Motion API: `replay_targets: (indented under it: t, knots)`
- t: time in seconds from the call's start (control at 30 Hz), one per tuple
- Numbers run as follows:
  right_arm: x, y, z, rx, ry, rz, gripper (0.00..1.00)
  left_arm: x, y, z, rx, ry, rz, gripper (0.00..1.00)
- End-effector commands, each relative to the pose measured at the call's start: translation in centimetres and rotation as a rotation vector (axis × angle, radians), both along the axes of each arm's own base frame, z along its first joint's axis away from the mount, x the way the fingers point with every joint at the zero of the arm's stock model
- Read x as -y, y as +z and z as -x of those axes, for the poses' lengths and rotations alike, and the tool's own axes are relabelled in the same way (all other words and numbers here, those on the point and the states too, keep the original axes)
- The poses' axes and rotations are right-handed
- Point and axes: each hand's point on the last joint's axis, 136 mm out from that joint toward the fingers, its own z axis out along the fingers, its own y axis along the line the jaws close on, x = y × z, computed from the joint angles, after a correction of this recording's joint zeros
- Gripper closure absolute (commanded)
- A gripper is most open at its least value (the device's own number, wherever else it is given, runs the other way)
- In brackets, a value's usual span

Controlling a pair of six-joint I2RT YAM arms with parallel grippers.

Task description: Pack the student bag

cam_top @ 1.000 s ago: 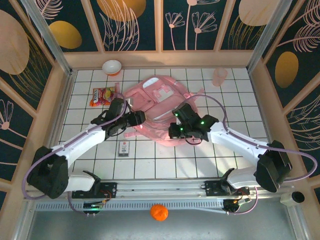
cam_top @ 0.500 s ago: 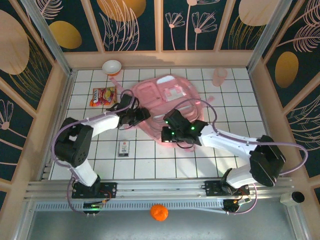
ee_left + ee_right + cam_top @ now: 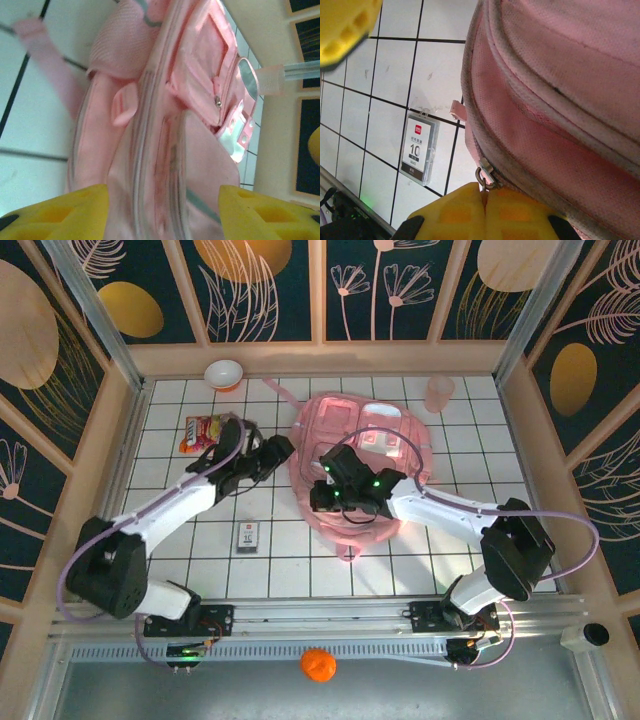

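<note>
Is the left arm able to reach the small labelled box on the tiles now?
Probably yes. The small labelled box lies alone on bare tiles beside the left arm, with nothing over it; the left gripper must only leave the student bag.

Bowl (image 3: pixel 223 373), snack packet (image 3: pixel 204 431), pink cup (image 3: pixel 438 393), small box (image 3: pixel 248 536) on table (image 3: pixel 300 575); orange ball (image 3: pixel 318 665) apart.

The student bag (image 3: pixel 345 425), large, soft and pink with light trim, is laid on the tiled worktop (image 3: pixel 200 540). Its front pockets are turned upward.

Left gripper (image 3: pixel 283 447), right gripper (image 3: pixel 318 498) at student bag's (image 3: pixel 365 455) left edge.
</note>
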Motion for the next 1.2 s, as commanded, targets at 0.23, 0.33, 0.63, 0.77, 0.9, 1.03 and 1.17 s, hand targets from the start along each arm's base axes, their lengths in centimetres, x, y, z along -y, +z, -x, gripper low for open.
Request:
replay_targets:
  t: [0.23, 0.33, 0.63, 0.77, 0.9, 1.03, 1.17]
  knots:
    - [-1.2, 1.2, -0.8, 0.045, 0.058, -0.057, 1.0, 2.5, -1.1, 4.4, -0.324, 0.127, 0.234, 0.55]
    - [-1.3, 1.0, -0.8, 0.042, 0.062, -0.057, 1.0, 3.8, -1.3, 5.0, -0.377, 0.118, 0.224, 0.56]
    - [-1.3, 1.0, -0.8, 0.045, 0.071, -0.056, 1.0, 5.5, -3.4, 5.8, -0.495, 0.097, 0.196, 0.62]
    - [-1.3, 1.2, -0.8, 0.049, 0.071, -0.058, 1.0, 5.9, -3.8, 5.7, -0.503, 0.084, 0.18, 0.63]
    - [-1.4, 1.5, -0.7, 0.057, 0.076, -0.067, 1.0, 6.4, -4.5, 6.0, -0.524, 0.072, 0.176, 0.73]
    - [-0.9, 1.5, -0.6, 0.057, 0.072, -0.049, 1.0, 6.4, -5.3, 6.1, -0.541, 0.072, 0.163, 1.0]
    - [2.1, 0.2, 0.0, 0.021, 0.037, 0.036, 1.0, 5.9, -4.8, 5.5, -0.509, 0.084, 0.127, 1.0]
